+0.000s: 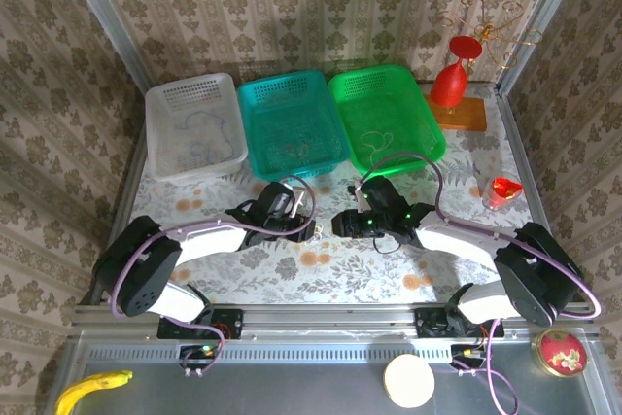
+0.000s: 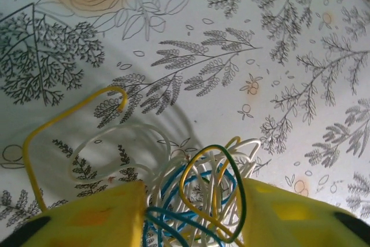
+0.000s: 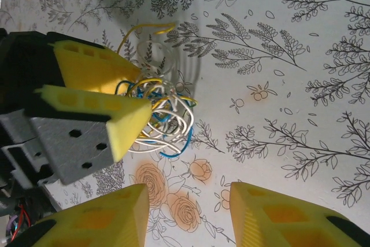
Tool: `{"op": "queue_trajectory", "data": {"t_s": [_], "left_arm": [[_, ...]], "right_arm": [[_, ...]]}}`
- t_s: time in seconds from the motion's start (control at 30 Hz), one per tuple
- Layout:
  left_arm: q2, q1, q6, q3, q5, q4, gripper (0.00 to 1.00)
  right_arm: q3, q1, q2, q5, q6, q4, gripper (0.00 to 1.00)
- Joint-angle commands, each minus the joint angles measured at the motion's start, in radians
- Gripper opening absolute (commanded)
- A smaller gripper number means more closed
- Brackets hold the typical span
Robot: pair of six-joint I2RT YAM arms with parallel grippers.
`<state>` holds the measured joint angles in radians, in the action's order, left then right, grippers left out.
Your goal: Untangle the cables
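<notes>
At mid-bench [image 2: 277,39], between the two arms, the cables [image 3: 162,117] form one knotted ball of white, blue, yellow and green wire. The left fingers [image 3: 92,70] are closing on it from both sides. The right fingers [image 3: 283,218] stand apart, holding nothing; the ball lies ahead of them, off toward their left-hand tip, its free loops facing them.
</notes>
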<state>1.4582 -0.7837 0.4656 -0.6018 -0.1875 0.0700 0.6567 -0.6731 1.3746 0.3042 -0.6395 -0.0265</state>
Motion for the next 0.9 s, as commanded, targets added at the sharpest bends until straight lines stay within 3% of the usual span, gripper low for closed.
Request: {"op": "queue_trajectory", "data": {"t_s": [0.0, 0.13, 0.23, 0.57, 0.87], "left_arm": [[0.009, 0.012, -0.003, 0.016, -0.021, 0.044, 0.34], [0.003, 0.023, -0.005, 0.023, -0.039, 0.062, 0.11], [-0.034, 0.032, -0.016, 0.023, -0.056, 0.061, 0.0], [-0.167, 0.05, -0.029, 0.017, -0.113, 0.038, 0.0], [-0.187, 0.047, -0.013, 0.02, -0.125, 0.056, 0.0]], "right_arm": [[-0.013, -0.007, 0.009, 0.022, -0.011, 0.016, 0.43], [-0.005, -0.008, 0.041, 0.026, -0.011, 0.016, 0.42], [0.0, -0.008, 0.044, 0.028, -0.009, 0.017, 0.42], [0.03, -0.008, 0.056, 0.071, -0.029, 0.047, 0.42], [0.038, -0.008, -0.001, 0.094, -0.054, 0.059, 0.42]]}}
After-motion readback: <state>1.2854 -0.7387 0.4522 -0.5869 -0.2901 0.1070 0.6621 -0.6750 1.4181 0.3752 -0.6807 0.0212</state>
